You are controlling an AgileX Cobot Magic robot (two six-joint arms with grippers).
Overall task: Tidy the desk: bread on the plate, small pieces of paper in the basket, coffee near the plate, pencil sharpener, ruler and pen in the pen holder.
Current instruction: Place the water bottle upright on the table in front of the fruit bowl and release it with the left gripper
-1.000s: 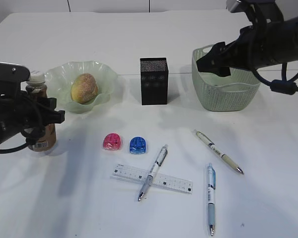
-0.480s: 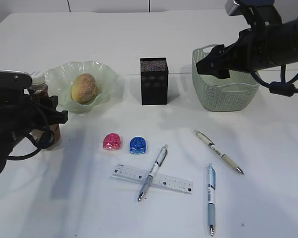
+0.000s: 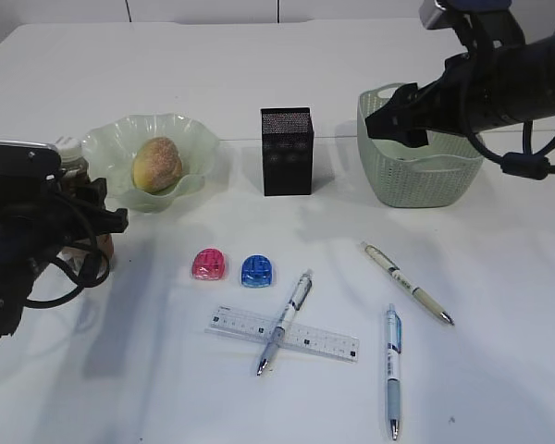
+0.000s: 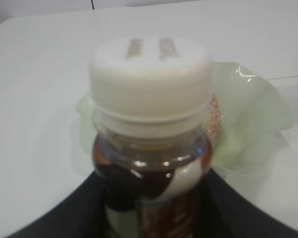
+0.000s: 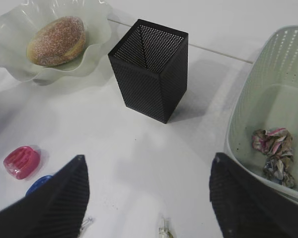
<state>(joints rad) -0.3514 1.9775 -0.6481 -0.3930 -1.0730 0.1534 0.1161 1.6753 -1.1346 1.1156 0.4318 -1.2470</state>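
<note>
My left gripper [image 4: 151, 174] is shut on the coffee bottle [image 4: 150, 99], a brown bottle with a white cap, just in front of the green plate [image 4: 248, 109]. In the exterior view the left arm hides most of the coffee bottle [image 3: 67, 148]. Bread [image 3: 157, 164] lies on the plate [image 3: 199, 139]. My right gripper [image 5: 149, 158] is open and empty, high above the table beside the basket [image 3: 416, 180]. Crumpled paper [image 5: 274, 148] lies in the basket. The black pen holder [image 3: 286, 151] stands mid-table. In front lie a pink sharpener [image 3: 209, 265], a blue sharpener [image 3: 256, 270], a ruler [image 3: 328, 342] and three pens [image 3: 287, 319] [image 3: 407, 282] [image 3: 391, 368].
One pen lies across the ruler. The pen holder stands between plate and basket with white table [image 3: 166, 388] around it. The right arm [image 3: 509, 83] reaches in from the upper right above the basket.
The left arm has shifted lower and a little right, covering more of the coffee bottle; the bottle's cap stays near the plate's left rim. The right arm barely moved.
</note>
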